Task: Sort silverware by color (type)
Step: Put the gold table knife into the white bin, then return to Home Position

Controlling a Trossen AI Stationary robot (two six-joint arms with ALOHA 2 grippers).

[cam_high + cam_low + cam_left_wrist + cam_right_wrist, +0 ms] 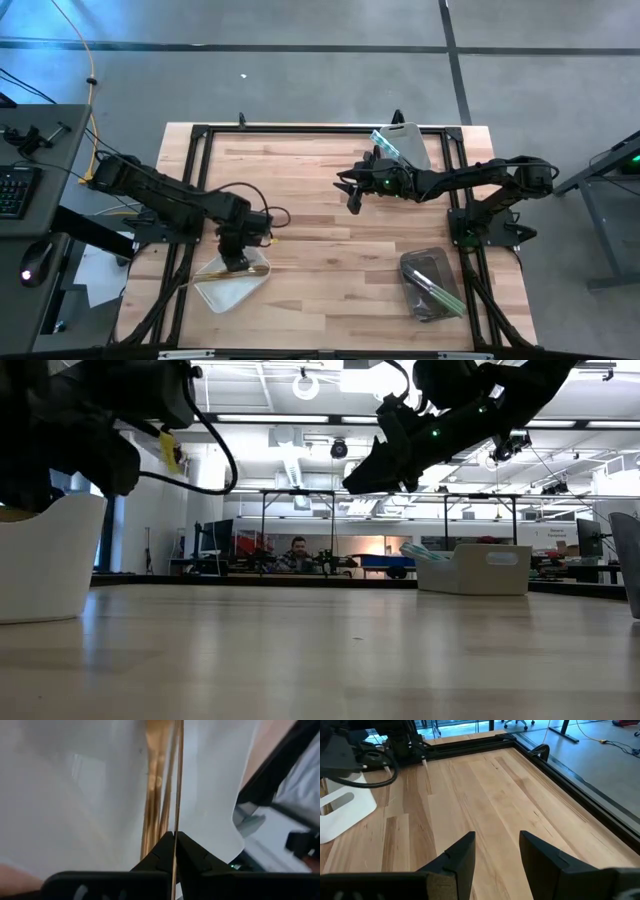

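My left gripper (236, 262) is down over the white tray (215, 292) at the table's near left and is shut on a gold piece (177, 780). More gold pieces (156, 795) lie on that tray's floor. My right gripper (352, 196) hangs open above the bare middle of the table (490, 795) and touches nothing. A second white tray (412, 142) at the far right holds a light-blue-handled piece (385, 143). A grey tray (428, 285) at the near right holds pale-green-handled pieces (440, 293). My left gripper pinches a slim gold piece (175, 837) between its two fingers (192, 852), coming from above. The piece shows edge-on and runs on from the fingertips out over the tray's white floor. Which end the fingers have is hidden by the gripper itself.
A black frame (200, 135) runs around the table's edges. In the low view the near-left tray's wall (50, 560) stands close by, and the far tray (480, 570) lies beyond open wood. A person (297, 552) sits in the room behind.
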